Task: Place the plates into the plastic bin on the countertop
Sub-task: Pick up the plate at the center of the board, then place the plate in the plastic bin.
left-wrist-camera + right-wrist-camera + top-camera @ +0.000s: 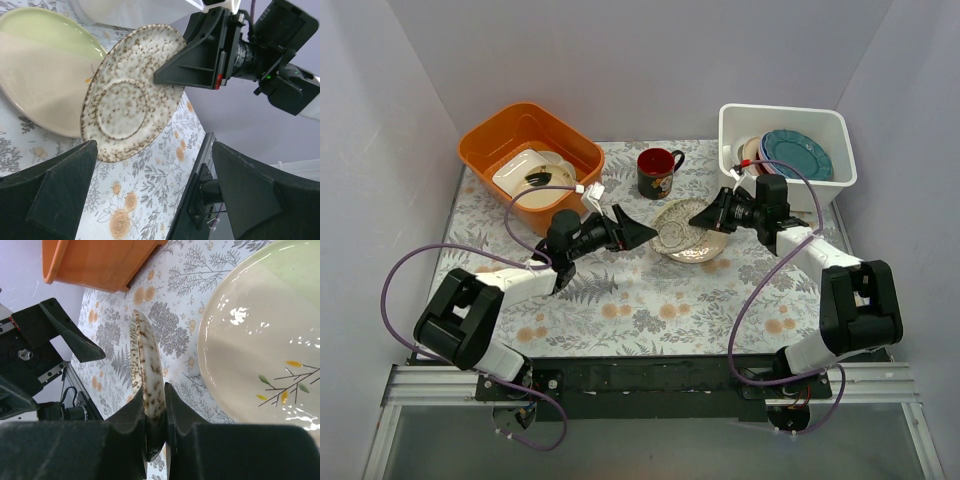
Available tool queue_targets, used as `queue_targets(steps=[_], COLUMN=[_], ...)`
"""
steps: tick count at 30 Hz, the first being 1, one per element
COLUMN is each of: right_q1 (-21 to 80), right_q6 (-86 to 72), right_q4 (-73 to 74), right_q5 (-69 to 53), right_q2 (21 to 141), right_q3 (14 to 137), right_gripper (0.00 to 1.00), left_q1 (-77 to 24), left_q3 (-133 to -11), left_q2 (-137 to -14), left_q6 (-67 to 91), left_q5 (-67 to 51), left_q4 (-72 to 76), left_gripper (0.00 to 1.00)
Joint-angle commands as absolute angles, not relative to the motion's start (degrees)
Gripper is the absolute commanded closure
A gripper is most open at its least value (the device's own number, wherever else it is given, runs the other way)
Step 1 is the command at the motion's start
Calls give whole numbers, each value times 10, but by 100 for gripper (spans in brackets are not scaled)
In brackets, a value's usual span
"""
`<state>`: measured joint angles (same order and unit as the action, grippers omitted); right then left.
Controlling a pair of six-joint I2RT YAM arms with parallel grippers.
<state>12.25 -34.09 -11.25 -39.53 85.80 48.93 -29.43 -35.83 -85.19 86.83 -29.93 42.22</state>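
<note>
My right gripper [708, 217] is shut on the rim of a brown-speckled plate [673, 229] and holds it tilted up on edge. In the right wrist view the plate [146, 365] stands edge-on between the fingers [131, 415]. A cream and pale green plate [707, 252] lies flat on the countertop [620, 300] just under it, and also shows in the wrist views [40, 70] [265, 335]. My left gripper [632, 233] is open and empty, facing the speckled plate's underside [130, 95] from the left. The white plastic bin [740, 115] at the back right holds a teal plate [800, 152] and others on edge.
An orange tub [480, 135] with white dishes [525, 172] stands at the back left. A dark red-rimmed mug [658, 172] stands behind the plates, between tub and bin. White walls close in the sides and back.
</note>
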Motion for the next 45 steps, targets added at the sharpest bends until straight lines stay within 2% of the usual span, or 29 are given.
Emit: queue_targets(steps=[1, 16, 30, 45], right_q1=[109, 55, -13, -100], right_q6=[-337, -332, -346, -431], right_q4=[-135, -105, -85, -159], right_q5=[-411, -425, -446, -471], right_q2=[864, 909, 951, 1022], right_q3=[541, 635, 731, 798], right_gripper=[99, 99, 99, 99], left_q1=[-295, -306, -315, -318], left_q3=[-374, -394, -396, -395], left_q2=[-822, -810, -832, -840], left_q6=[822, 776, 775, 776], left_q5=[-265, -241, -241, -250], left_q4=[360, 289, 291, 284], left_gripper=[2, 2, 2, 2])
